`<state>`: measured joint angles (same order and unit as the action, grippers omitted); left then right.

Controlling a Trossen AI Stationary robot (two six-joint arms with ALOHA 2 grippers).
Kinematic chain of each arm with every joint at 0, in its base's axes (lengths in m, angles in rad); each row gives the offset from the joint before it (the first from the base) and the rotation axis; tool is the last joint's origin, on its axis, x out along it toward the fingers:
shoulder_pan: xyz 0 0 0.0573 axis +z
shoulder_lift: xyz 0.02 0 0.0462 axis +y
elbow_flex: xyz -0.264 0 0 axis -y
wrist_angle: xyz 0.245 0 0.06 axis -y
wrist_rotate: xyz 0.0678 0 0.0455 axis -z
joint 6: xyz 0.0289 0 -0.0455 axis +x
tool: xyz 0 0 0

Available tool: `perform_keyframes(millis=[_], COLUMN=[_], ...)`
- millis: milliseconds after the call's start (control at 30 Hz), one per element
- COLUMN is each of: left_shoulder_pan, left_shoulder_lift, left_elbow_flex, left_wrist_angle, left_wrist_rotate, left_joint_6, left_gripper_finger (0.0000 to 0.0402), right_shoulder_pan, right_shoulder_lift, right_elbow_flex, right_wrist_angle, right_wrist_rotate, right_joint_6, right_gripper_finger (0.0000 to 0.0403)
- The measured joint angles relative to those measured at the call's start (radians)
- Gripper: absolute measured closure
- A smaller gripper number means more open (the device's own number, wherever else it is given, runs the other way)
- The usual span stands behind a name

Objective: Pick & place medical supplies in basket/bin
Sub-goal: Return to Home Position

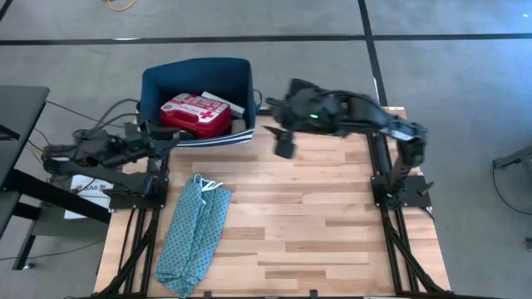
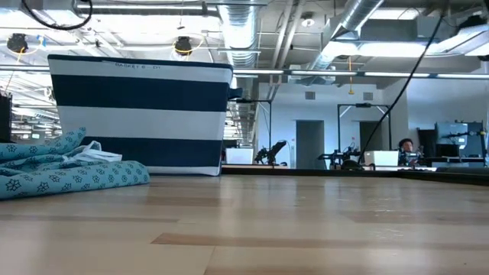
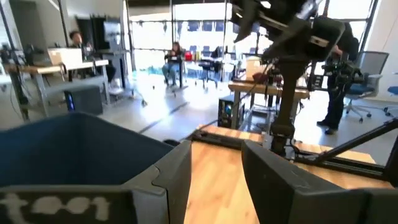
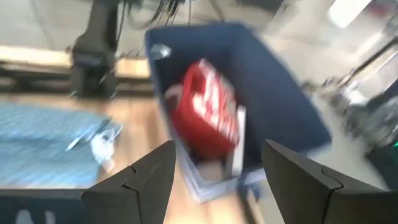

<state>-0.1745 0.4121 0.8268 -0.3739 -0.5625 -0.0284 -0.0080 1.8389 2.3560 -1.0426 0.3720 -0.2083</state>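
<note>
The navy bin (image 1: 150, 93) stands at the far left corner of the wooden surface (image 1: 316, 224), and its near wall shows broad white and navy bands in the low view. Inside it lies the red first-aid case (image 1: 195, 115) with its white markings facing up. A pale flat box (image 1: 226, 105) is tucked just beside the case, against the bin's right wall. The right wrist view shows both items inside the blue walls, though blurred. The right arm reaches from its mount at the right edge across toward the bin. The right pincer (image 1: 285, 147) hangs above the surface, just beside the bin's near right corner. Its two fingers (image 4: 144, 180) are spread wide apart with nothing between them. The left arm is folded at the left edge. The left pincer (image 1: 163, 138) sits close to the bin's near left corner. In the left wrist view its fingers (image 3: 169, 182) also stand apart and hold nothing. The bin's dark wall shows just beside one of them, and bare wood shows in the gap. A teal patterned cloth (image 1: 195, 234) lies rumpled on the near left part of the surface, apart from the bin. In the room beyond, a person (image 2: 406, 146) sits at a desk far behind the surface.
</note>
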Motion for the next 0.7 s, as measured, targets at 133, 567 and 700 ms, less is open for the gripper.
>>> perform_keyframes(millis=[133,567,700], left_shoulder_pan=[0.0,0.0,0.0], left_shoulder_lift=[-0.075,-0.197,-0.196], left_elbow_flex=[0.0,-0.317,-0.413], left_wrist_angle=[-0.062,0.22,0.334], left_wrist_rotate=[0.0,0.101,0.2], left_joint_6=[0.059,0.173,0.188], left_gripper_finger=[0.0272,0.0272,0.0272], right_shoulder_pan=[0.051,0.353,0.407], right_shoulder_lift=[-0.104,-0.603,-0.803], right_elbow_flex=[-0.019,-0.752,-1.071], right_wrist_angle=[-0.224,-0.394,-0.204], right_wrist_rotate=[0.02,0.531,0.46], right_joint_6=[0.117,0.588,0.634], right_gripper_finger=[0.017,0.017,0.017])
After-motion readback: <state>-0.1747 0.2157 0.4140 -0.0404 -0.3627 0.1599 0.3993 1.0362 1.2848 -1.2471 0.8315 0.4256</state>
